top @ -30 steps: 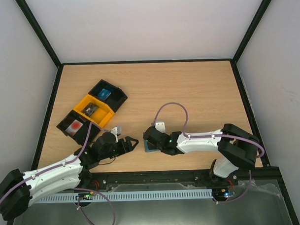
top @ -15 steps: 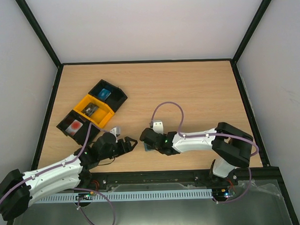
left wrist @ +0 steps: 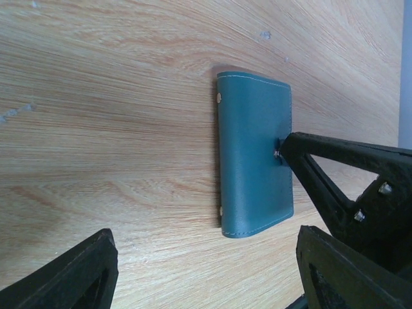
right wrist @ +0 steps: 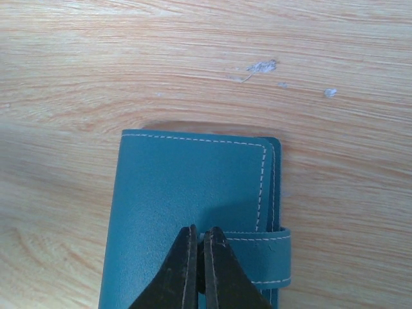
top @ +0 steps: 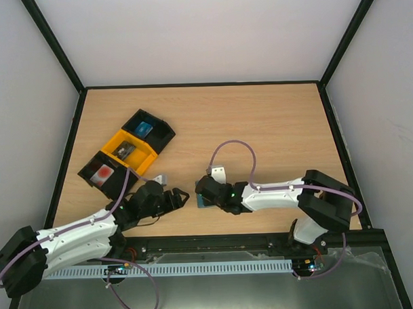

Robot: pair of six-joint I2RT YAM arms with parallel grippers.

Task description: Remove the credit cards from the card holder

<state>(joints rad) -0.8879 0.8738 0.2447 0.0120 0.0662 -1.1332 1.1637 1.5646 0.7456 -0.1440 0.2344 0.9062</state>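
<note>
While right fingers [right wrist: 187,265], closed, touch card holder [right wrist: 187,187]

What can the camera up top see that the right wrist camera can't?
Only the top camera shows both arms, the left arm and the right arm, plus the black and yellow trays on the table's left side. Only the right wrist camera shows the white stitching and the strap on the card holder, with the right jaws shut and their tips on its cover. Both show the blue card holder on the wooden table, though from the top it is just a small blue patch by the right arm.
</note>
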